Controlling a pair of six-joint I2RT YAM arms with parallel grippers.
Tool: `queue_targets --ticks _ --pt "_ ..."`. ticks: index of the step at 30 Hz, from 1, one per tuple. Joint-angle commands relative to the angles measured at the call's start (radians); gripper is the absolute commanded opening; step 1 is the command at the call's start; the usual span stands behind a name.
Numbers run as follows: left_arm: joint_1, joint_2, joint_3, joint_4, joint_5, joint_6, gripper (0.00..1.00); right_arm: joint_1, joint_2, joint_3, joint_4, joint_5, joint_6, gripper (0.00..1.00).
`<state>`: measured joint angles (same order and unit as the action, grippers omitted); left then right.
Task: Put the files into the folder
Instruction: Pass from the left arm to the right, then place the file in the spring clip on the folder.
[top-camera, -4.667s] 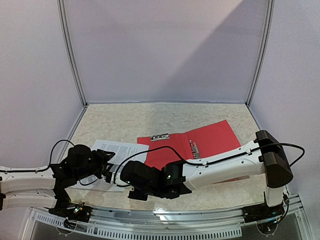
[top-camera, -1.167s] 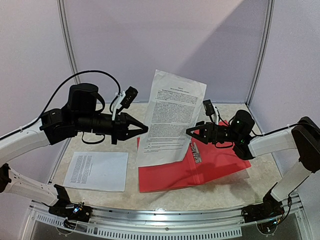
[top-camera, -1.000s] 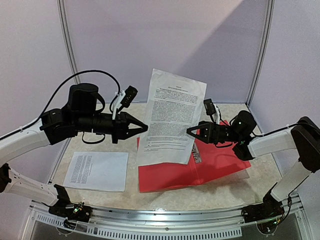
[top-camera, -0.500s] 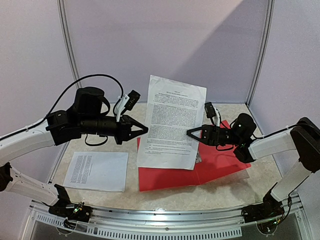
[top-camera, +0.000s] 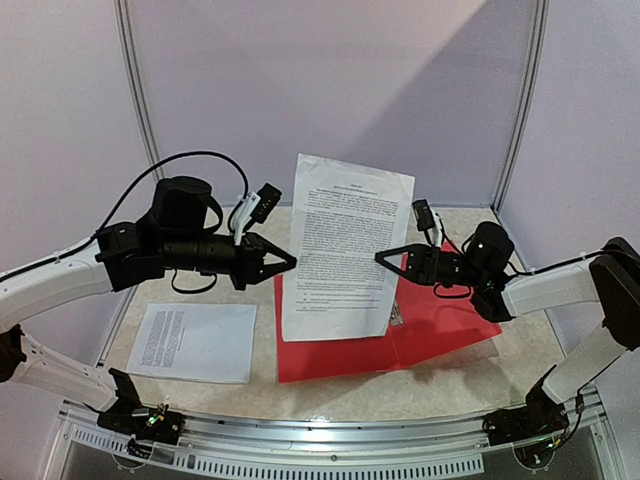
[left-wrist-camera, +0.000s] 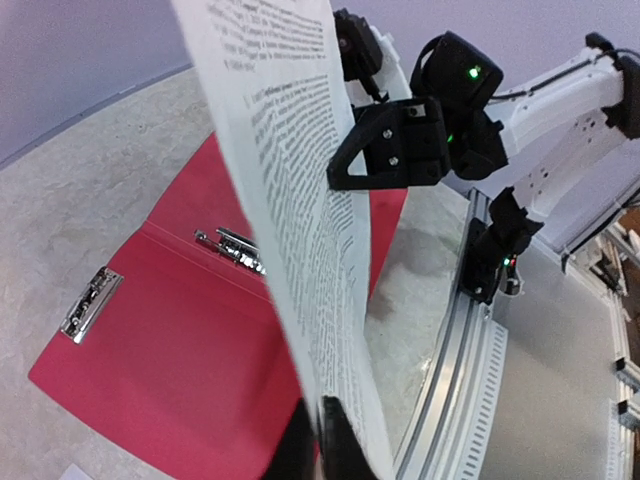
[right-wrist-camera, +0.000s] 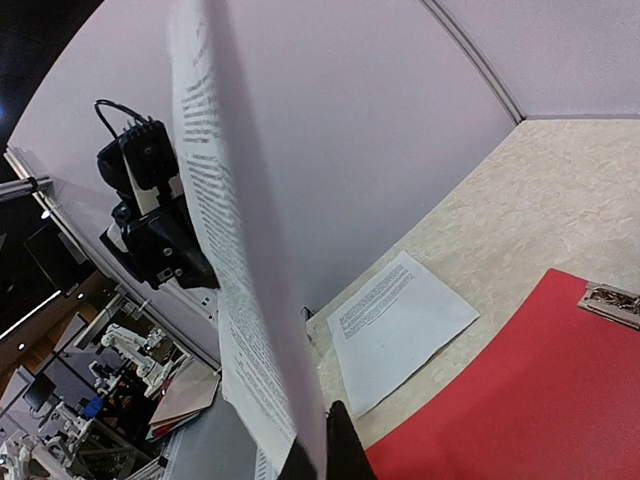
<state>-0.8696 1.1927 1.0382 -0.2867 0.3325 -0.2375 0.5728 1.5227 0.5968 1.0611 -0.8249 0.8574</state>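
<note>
Red folder (top-camera: 330, 358) lay open at lower centre, directly under the paper sheet (top-camera: 345, 245) you held upright, long axis vertical; your left gripper (top-camera: 289, 263) and right gripper (top-camera: 381, 258) each clenched one side edge.

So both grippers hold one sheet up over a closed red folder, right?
No: the folder lies open, clips showing, in the left wrist view. The left gripper and right gripper do hold the sheet up over it.
</note>
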Motion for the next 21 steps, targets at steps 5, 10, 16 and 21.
queue_targets --ticks 5,10,16,21 --pt "0.041 0.076 0.043 -0.132 -0.249 0.033 0.49 -0.014 -0.071 0.256 -0.865 0.189 -0.296 0.0" --pt "0.142 0.106 0.039 -0.121 -0.329 0.02 0.6 -0.018 -0.09 0.474 -1.362 0.342 -0.43 0.0" --pt "0.17 0.264 0.189 -0.148 -0.4 0.025 0.61 -0.09 -0.015 0.75 -1.909 0.432 -0.474 0.0" --pt "0.183 0.465 0.317 -0.186 -0.217 -0.051 0.57 -0.143 0.039 0.845 -2.144 0.365 -0.523 0.0"
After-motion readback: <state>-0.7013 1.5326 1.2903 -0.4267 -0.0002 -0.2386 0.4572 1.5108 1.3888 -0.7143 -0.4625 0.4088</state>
